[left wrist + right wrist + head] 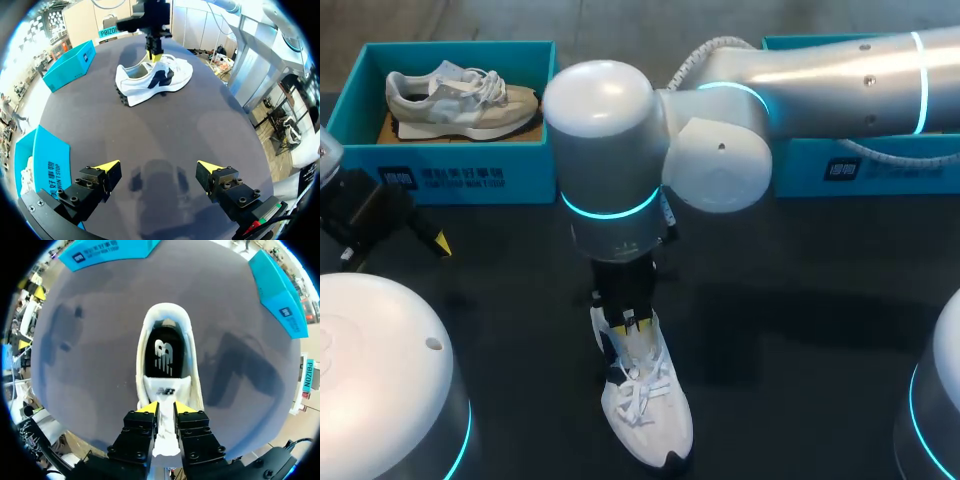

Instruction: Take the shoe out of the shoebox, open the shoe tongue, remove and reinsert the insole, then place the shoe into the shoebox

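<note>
White shoe [645, 405] on the dark table [800, 330] near the middle, toe toward the near edge, right gripper [165, 407] pinched tight on its tongue [166, 390], black insole [162, 357] inside, left gripper [159, 172] at left, fingers wide apart, empty, teal shoebox [450, 160] far left

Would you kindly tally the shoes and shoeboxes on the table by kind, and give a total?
Shoes: 2 (white shoe on the table, beige shoe inside the left shoebox)
Shoeboxes: 2 (the left shoebox and the right shoebox, both teal)
Total: 4
</note>
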Motion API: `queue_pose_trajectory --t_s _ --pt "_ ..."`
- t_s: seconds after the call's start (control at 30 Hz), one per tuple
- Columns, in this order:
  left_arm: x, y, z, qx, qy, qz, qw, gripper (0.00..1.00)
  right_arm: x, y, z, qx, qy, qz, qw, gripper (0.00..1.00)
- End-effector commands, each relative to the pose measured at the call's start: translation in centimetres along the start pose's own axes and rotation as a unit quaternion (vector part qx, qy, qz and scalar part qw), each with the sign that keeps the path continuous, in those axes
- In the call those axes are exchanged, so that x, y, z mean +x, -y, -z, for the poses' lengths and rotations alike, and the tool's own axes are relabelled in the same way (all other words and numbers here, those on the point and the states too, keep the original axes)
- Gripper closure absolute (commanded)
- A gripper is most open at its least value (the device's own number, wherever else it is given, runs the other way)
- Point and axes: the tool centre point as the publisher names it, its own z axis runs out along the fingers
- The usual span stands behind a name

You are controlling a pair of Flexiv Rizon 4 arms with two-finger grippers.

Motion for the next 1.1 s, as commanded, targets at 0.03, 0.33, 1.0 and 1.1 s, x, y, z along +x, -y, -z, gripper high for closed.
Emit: queue_pose_trajectory --t_s 0.03,0.33,1.0,1.1 --pt "0.1 0.0 0.0 -0.001 0.000 0.000 1.000 0.00 0.3 0.5 1.4 -0.010 0.016 0.002 1.000 0.79" --pt "0.1 0.0 0.0 -0.001 0.000 0.000 1.000 0.00 0.2 -0.9 -0.2 -0.015 0.006 0.033 0.999 0.76" --pt "0.1 0.0 0.0 -0.001 0.000 0.000 1.000 0.00 -0.6 -0.7 3.1 -0.050 0.023 0.100 0.993 0.67" --pt "0.1 0.0 0.0 -0.001 0.000 0.000 1.000 0.00 -1.0 -0.8 4.2 -0.073 0.018 0.131 0.989 0.65"
